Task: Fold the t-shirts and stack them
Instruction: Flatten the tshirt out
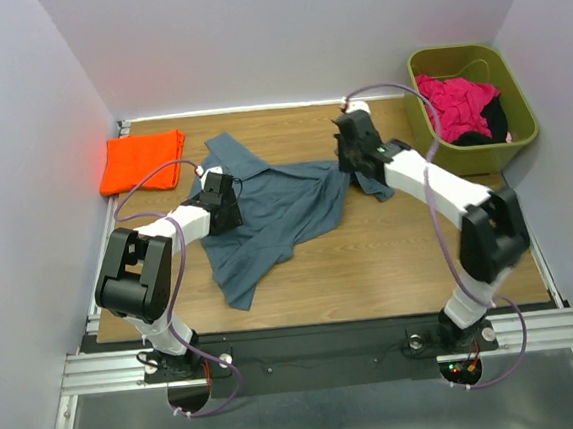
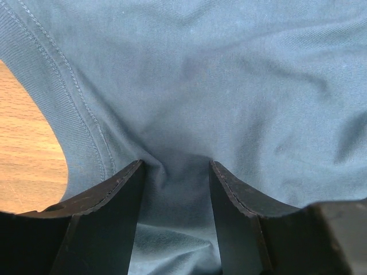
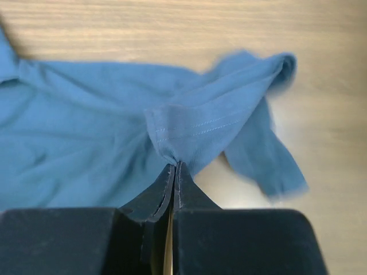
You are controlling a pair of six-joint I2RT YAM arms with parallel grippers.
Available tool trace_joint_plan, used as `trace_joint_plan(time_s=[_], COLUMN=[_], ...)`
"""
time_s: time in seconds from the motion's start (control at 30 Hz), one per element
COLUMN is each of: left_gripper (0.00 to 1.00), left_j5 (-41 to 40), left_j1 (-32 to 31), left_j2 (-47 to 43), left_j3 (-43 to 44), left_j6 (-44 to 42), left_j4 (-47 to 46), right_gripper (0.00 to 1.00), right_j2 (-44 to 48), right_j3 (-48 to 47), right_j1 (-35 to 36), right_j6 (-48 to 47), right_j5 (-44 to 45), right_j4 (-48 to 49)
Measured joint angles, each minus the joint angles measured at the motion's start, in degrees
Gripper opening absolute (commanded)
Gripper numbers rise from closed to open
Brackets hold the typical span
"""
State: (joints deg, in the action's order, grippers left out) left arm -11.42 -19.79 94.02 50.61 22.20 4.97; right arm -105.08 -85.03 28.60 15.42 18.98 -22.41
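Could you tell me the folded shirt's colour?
The shirt is orange, clearest in the top view.

The left arm (image 1: 182, 222) and right arm (image 1: 435, 186) share white links, bulky black joint housings and a looping purple cable (image 1: 386, 85). The fingers (image 2: 109, 212) are matte black wedges.

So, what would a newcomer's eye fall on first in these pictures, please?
A slate blue-grey t-shirt sprawls crumpled across the middle of the table, with the right gripper shut on a sleeve hem and the left gripper open, pressed into the cloth. A folded orange t-shirt glows in the far left corner. An olive bin holding pink cloth stands far right.
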Motion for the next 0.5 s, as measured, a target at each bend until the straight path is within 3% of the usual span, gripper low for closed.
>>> trace_joint_plan(time_s=[0.23, 0.33, 0.37, 0.5], left_gripper=[0.59, 0.59, 0.59, 0.59], left_j5=[-0.3, -0.3, -0.4, -0.6], left_j1=[0.0, 0.0, 0.0, 0.0], left_j2=[0.0, 0.0, 0.0, 0.0], left_j3=[0.0, 0.0, 0.0, 0.0], left_j6=[0.0, 0.0, 0.0, 0.0], left_j4=[0.0, 0.1, 0.1, 0.4], right_gripper=[0.09, 0.28, 0.41, 0.47], right_j2=[25.0, 31.8, 34.6, 42.1], right_j3=[25.2, 36.6, 40.8, 45.8], right_j1=[-0.4, -0.9, -1.1, -1.7], right_j6=[10.5, 16.6, 19.4, 23.8], right_j5=[0.4, -0.5, -0.9, -1.5], right_j4=[-0.5, -3.3, -5.9, -12.4])
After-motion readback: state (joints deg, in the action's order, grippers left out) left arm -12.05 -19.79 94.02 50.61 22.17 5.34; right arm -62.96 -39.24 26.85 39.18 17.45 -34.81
